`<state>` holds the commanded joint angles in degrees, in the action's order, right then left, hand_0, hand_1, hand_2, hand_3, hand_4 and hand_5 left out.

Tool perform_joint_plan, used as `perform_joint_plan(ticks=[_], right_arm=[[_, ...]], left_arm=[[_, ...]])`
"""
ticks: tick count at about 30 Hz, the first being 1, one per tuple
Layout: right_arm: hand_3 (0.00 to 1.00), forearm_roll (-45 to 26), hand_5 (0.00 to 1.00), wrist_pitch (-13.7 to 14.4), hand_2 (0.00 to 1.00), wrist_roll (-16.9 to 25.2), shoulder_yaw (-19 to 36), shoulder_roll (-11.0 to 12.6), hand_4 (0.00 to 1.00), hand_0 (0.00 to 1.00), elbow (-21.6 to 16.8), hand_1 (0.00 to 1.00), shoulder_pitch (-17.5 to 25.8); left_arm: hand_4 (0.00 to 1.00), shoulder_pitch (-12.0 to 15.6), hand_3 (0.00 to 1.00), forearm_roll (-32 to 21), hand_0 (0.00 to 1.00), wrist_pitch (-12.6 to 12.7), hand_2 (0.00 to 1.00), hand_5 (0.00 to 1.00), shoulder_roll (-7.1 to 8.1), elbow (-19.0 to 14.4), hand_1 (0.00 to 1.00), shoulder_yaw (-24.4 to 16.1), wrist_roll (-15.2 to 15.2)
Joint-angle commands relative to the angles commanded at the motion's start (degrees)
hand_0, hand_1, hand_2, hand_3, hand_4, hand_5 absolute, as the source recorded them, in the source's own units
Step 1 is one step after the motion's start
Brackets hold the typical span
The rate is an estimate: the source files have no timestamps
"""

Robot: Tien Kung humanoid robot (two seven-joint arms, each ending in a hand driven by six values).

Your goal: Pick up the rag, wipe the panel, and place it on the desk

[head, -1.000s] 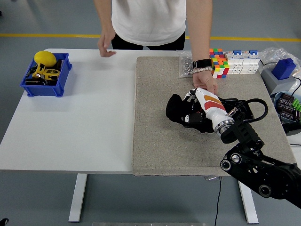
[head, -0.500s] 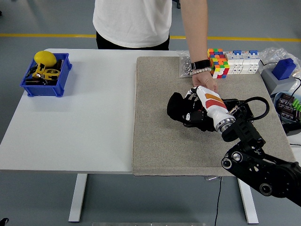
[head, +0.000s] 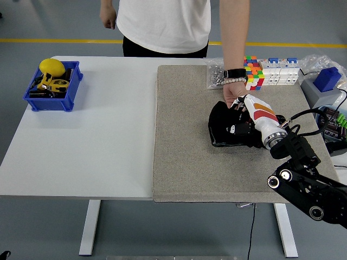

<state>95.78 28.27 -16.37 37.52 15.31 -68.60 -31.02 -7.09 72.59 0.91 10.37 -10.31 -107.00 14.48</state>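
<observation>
A black rag point(head: 218, 127) lies bunched on the black panel on the grey mat point(head: 184, 157), right of its middle. My right hand point(head: 241, 130) comes in from the lower right on a black forearm and rests on the rag's right side, fingers curled into the cloth; black on black hides the exact grip. A person at the far side reaches down with one hand point(head: 233, 99), wearing a watch, and touches the top edge of the panel by my hand. My left arm is out of view.
A blue bin point(head: 32, 100) with a yellow object stands at the far left. A colourful cube point(head: 252, 70), white-and-blue blocks point(head: 279, 73), a bag of small parts point(head: 214, 76) and a blue device with cables point(head: 327, 80) line the back right.
My right hand and the rag have slid to the right across the panel. The person's hand stayed nearly in place. Their other hand has lifted off the table.
</observation>
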Motion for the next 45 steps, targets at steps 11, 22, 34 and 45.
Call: perform_joint_plan(ticks=[11,22,34,45], right_arm=[[0.375,0.4,0.002,0.0,0.32,0.1,3.1,1.3,0.888,0.163,2.0,0.268,0.9],[0.375,1.0,0.002,0.1,0.32,0.0,6.1,2.9,0.888,0.161,4.0,0.269,1.7],[0.375,1.3,0.002,0.1,0.32,0.1,9.8,4.6,0.889,0.161,5.9,0.269,2.7],[0.375,1.9,0.002,0.1,0.32,0.0,12.3,5.6,0.889,0.163,7.2,0.269,4.0]], left_arm=[[0.67,0.1,0.605,0.0,0.686,0.0,0.731,0.621,-0.1,0.0,0.729,-0.1,0.0],[0.671,0.1,0.605,0.0,0.686,0.0,0.731,0.621,-0.18,0.0,0.729,-0.2,-0.1],[0.671,0.2,0.605,-0.2,0.686,0.0,0.731,0.62,-0.17,0.0,0.729,-0.1,-0.1],[0.671,0.5,0.604,-0.2,0.686,-0.1,0.732,0.62,-0.2,0.0,0.728,0.0,-0.1]])
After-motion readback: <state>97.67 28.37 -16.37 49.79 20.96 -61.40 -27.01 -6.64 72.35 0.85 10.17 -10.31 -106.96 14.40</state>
